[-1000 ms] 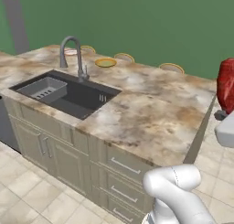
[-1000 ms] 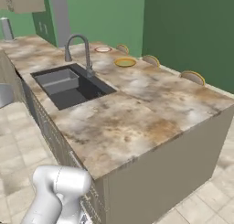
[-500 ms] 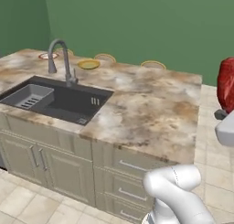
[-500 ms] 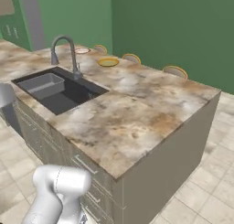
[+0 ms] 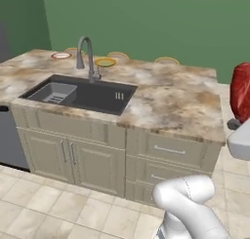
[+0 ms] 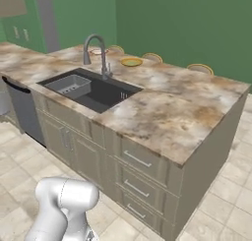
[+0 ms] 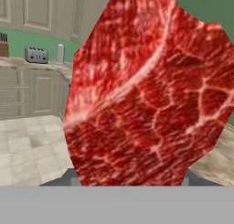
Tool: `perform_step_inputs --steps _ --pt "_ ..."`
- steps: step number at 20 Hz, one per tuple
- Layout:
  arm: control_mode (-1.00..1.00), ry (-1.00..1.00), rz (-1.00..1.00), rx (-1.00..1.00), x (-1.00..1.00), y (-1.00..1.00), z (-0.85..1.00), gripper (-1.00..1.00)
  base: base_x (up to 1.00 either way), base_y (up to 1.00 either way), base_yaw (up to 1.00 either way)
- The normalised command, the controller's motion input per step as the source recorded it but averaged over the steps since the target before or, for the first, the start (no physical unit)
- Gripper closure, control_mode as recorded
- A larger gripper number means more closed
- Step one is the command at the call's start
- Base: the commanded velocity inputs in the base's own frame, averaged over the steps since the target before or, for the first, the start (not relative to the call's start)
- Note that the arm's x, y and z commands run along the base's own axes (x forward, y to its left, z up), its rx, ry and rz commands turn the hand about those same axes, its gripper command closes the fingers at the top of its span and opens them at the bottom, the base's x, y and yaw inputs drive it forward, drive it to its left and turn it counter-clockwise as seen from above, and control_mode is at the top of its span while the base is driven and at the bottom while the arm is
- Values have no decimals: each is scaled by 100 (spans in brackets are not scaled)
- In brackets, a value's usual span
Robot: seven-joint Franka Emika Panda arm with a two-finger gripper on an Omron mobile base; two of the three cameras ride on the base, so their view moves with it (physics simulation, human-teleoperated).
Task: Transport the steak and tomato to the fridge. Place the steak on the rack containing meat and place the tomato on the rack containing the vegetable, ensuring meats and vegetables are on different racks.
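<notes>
- The steak [image 7: 146, 90] is in my grasp. In the hand view it stands directly ahead of my fingers and so close that it covers most of what lies beyond.
- In the left base view the same steak [image 5: 240, 90] hangs at the right edge of the picture, clear of the island counter [image 5: 171, 96] and off its right end, above the floor rather than above the stone.
- Its long axis runs roughly across my reach: the slab rises upright from the base of the hand view, broad face toward the camera, narrower toward the top.
- My gripper [image 5: 236, 122] is pinched on the lower end of the steak. My fingertips themselves are hidden behind the meat, so I judge the pinch from the slab staying upright in mid-air with nothing else under it.
- The relation that matters for the coming move: the load sits ahead of my hand and blocks my forward sight, so I would have to line up a rack largely from the base cameras.
- I see no fridge and no racks in any view. A tall grey panel stands at the far left of the right base view; I cannot tell what it is.
- I cannot locate the tomato.
- Surroundings: the sink [image 6: 88, 87] and faucet [image 6: 101, 53] lie well to my left across the island, and a yellow plate [image 6: 131, 62] sits behind them. None of these is near the steak.
- Judgement: carrying phase, steak first, placement not yet begun.
</notes>
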Motion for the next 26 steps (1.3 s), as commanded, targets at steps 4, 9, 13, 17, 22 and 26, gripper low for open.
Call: perform_step_inputs --steps 4,9,13,17,22,26 --pt "100 0 0 0 0 0 0 100 8 100 -3" --pt "100 0 0 0 0 0 0 100 43 100 9" --pt "100 0 0 0 0 0 0 100 2 100 55" --pt "100 0 0 0 0 0 0 100 0 100 76" --pt "100 0 0 0 0 0 0 100 3 99 75" --pt "100 0 0 0 0 0 0 100 50 90 64"
